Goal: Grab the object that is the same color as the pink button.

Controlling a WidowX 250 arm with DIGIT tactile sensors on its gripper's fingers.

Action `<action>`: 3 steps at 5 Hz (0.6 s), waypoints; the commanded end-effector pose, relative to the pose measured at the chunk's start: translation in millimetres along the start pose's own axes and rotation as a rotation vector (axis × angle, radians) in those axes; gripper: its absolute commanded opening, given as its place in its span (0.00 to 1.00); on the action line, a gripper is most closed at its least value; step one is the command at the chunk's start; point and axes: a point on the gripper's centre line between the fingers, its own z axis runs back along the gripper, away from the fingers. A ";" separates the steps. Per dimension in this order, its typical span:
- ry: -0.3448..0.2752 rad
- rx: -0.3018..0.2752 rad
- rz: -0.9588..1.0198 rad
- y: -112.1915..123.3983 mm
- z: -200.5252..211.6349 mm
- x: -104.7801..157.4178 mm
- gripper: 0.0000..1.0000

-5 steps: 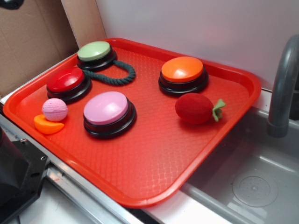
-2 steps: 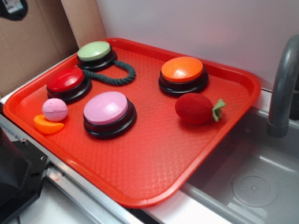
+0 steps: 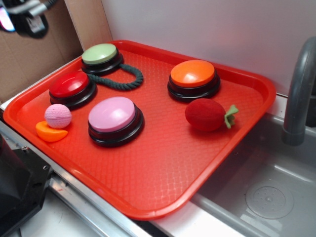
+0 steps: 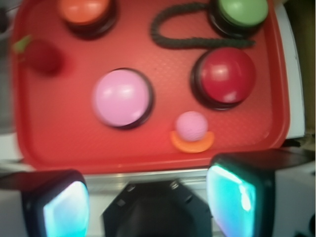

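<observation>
The small pale pink ribbed ball [image 3: 58, 115] lies at the tray's near left, touching an orange wedge [image 3: 51, 132]; in the wrist view the ball [image 4: 192, 126] sits above the wedge [image 4: 192, 142]. The pink button [image 3: 112, 114] with its black base stands right of the ball, but left of it in the wrist view [image 4: 121, 97]. My gripper [image 3: 22, 17] hangs high at the top left corner, well above and behind the ball. In the wrist view the gripper [image 4: 153, 207] is open and empty, its fingers [image 4: 239, 197] spread wide over the tray's near edge.
A red tray [image 3: 163, 173] holds a red button [image 3: 71, 85], a green button [image 3: 101, 54], an orange button [image 3: 193, 74], a dark green rope loop [image 3: 123, 79] and a red plush strawberry [image 3: 206, 114]. A grey sink [image 3: 266, 192] and faucet [image 3: 298, 94] lie right. Cardboard stands at the left.
My gripper has come further into the exterior view at the top left, moving right and down. Nothing on the tray has moved.
</observation>
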 end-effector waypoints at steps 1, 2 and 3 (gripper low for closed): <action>-0.037 0.002 0.054 33.3 -51.2 14.9 1.00; -0.028 -0.006 0.057 41.8 -81.8 10.9 1.00; 0.006 -0.010 0.082 45.9 -105.7 5.9 1.00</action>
